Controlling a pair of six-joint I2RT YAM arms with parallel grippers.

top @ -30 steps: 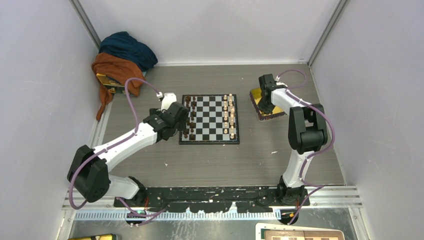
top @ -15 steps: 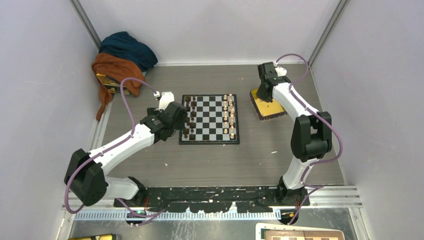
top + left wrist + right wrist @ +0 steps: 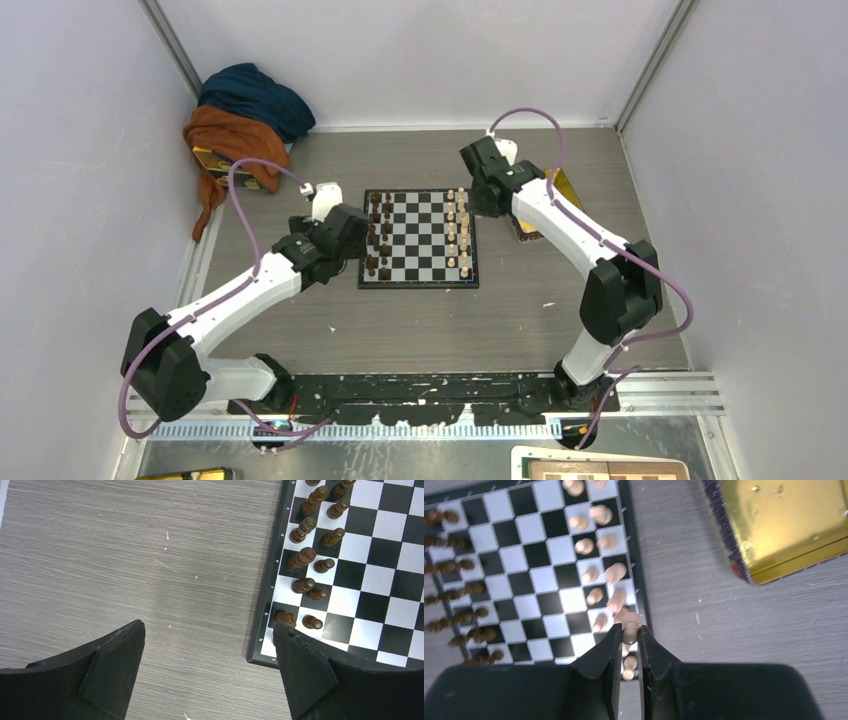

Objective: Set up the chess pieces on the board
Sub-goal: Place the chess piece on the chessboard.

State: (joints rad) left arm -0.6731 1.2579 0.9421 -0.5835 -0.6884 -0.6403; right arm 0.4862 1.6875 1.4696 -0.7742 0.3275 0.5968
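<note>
The board (image 3: pixel 420 240) lies mid-table, with dark brown pieces along its left side and light-tan chess pieces (image 3: pixel 456 232) in two columns on its right side. My right gripper (image 3: pixel 628 632) is shut on a light-tan chess piece (image 3: pixel 630 627), held above the board's right edge (image 3: pixel 638 580) over the tan rows. In the top view the right gripper (image 3: pixel 481 196) is at the board's far right corner. My left gripper (image 3: pixel 207 645) is open and empty over bare table beside the board's left edge (image 3: pixel 267 605), near the dark pieces (image 3: pixel 305 560). In the top view the left gripper (image 3: pixel 352 232) sits beside the board.
A shiny yellow tray (image 3: pixel 789 522) lies right of the board, partly hidden under my right arm in the top view (image 3: pixel 562 185). A heap of blue and orange cloth (image 3: pixel 240 115) over a box fills the far left corner. Walls close in on three sides.
My right gripper has swung left from over the yellow tray to the board's far right corner, carrying the tan piece. My left arm has barely shifted.
</note>
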